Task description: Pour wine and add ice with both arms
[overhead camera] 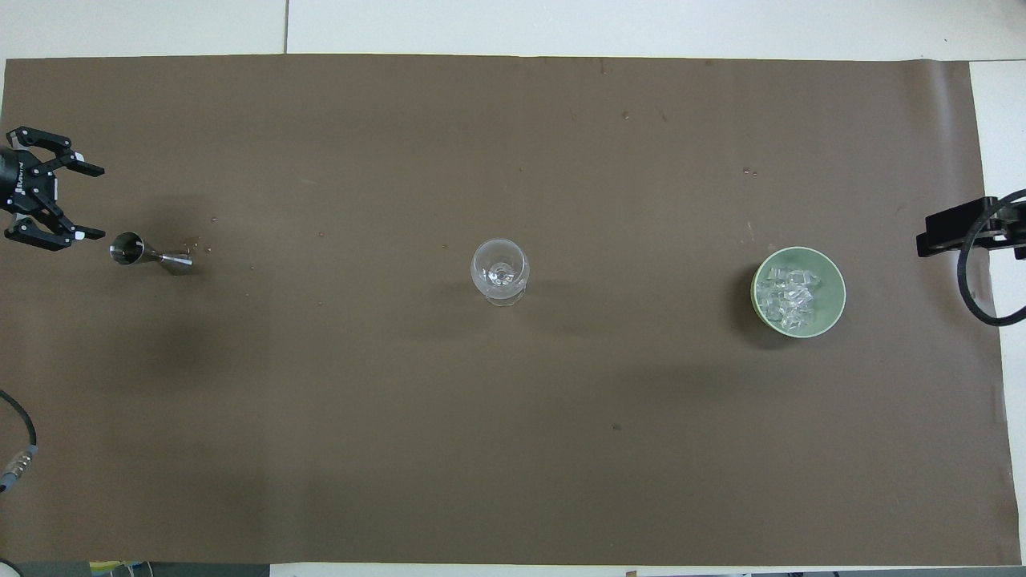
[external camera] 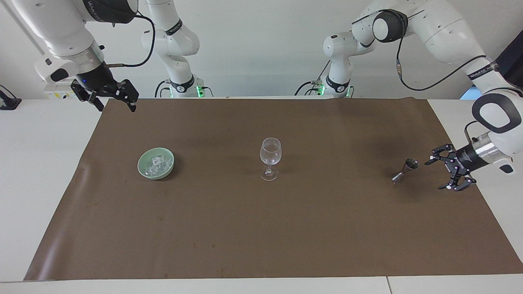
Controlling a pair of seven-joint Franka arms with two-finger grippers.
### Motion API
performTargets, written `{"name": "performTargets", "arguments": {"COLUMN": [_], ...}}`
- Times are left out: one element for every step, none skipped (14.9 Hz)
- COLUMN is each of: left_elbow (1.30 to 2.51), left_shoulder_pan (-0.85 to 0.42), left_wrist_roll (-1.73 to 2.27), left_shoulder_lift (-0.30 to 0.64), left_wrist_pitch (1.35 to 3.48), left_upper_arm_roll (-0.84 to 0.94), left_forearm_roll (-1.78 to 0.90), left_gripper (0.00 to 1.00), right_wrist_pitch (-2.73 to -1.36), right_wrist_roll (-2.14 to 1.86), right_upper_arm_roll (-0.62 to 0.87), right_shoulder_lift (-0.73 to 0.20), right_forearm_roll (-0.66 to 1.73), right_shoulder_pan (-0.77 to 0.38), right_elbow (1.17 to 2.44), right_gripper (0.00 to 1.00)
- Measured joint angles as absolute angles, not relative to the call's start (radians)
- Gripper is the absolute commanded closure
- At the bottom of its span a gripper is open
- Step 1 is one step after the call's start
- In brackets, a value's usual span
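Hovering: left gripper (external camera: 445, 173) hung low over the brown mat (external camera: 261, 228), just beside the jigger (external camera: 404, 169), at the left arm's end of the table (external camera: 41, 163); no contact.
Left gripper state: fingers spread wide, holding nothing, opening turned toward the jigger.
Left gripper, overhead: gripper (overhead camera: 80, 200) sat at the mat's (overhead camera: 513, 449) edge, one fingertip close to the jigger's (overhead camera: 140, 252) open cup, not touching.
Jigger: small metal double cone, stood on the mat well apart from the wine glass, toward the left arm's end; looked tilted in both views, exact pose unclear.
Wine glass: (external camera: 270, 158) upright on its foot at mat centre, clear, looked empty; overhead (overhead camera: 499, 271).
Bowl: pale green (external camera: 143, 169), on the mat well apart from the wine glass, toward the right arm's end; overhead rim (overhead camera: 834, 276).
Ice: (external camera: 157, 163) clear cubes heaped in the bowl; overhead (overhead camera: 787, 295).
Right gripper: (external camera: 114, 107) raised over the mat's edge, right arm's end, well apart from the wine glass; arm waited.
Right gripper state: fingers spread, empty.
Right gripper, overhead: only a black part (overhead camera: 958, 226) showed at the edge, near the bowl.
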State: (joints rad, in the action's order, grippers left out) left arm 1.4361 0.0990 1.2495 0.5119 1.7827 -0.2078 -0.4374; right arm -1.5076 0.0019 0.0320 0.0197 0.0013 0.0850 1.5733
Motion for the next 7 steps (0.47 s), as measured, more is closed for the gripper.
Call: {"name": "performTargets", "arguments": {"left_elbow": [1.454,1.481,1.516,1.555,1.596,1.634,1.674], "left_shoulder_pan": [0.099,0.117,0.147,0.177,0.198,0.21,0.216], "left_wrist_roll": [1.278,1.292,1.292,1.287,1.28,1.272,1.254], "left_shoulder_lift": [0.508,0.501,0.492,0.479,0.466,0.453,0.44], "left_wrist_pitch": [1.817,1.857,1.891,1.913,1.925,1.935,1.947], "left_upper_arm_roll": [-0.21,-0.214,-0.217,-0.218,-0.219,-0.219,-0.219], "left_forearm_roll": [-0.449,-0.484,-0.528,-0.564,-0.598,-0.639,-0.683], "left_gripper": [0.0,0.0,0.0,0.0,0.0,0.0,0.0], "right_wrist_pitch": [-1.508,-1.508,-1.508,-1.508,-1.508,-1.508,-1.508], "right_wrist_roll": [0.002,0.002,0.002,0.002,0.002,0.002,0.002], "right_upper_arm_roll": [0.032,0.032,0.032,0.032,0.032,0.032,0.032], "right_shoulder_lift": [0.02,0.02,0.02,0.02,0.02,0.02,0.02], "right_forearm_roll": [0.001,0.001,0.001,0.001,0.001,0.001,0.001], "right_shoulder_pan": [0.085,0.085,0.085,0.085,0.085,0.085,0.085], "right_elbow": [1.573,1.573,1.573,1.573,1.573,1.573,1.573], "right_gripper": [0.0,0.0,0.0,0.0,0.0,0.0,0.0]}}
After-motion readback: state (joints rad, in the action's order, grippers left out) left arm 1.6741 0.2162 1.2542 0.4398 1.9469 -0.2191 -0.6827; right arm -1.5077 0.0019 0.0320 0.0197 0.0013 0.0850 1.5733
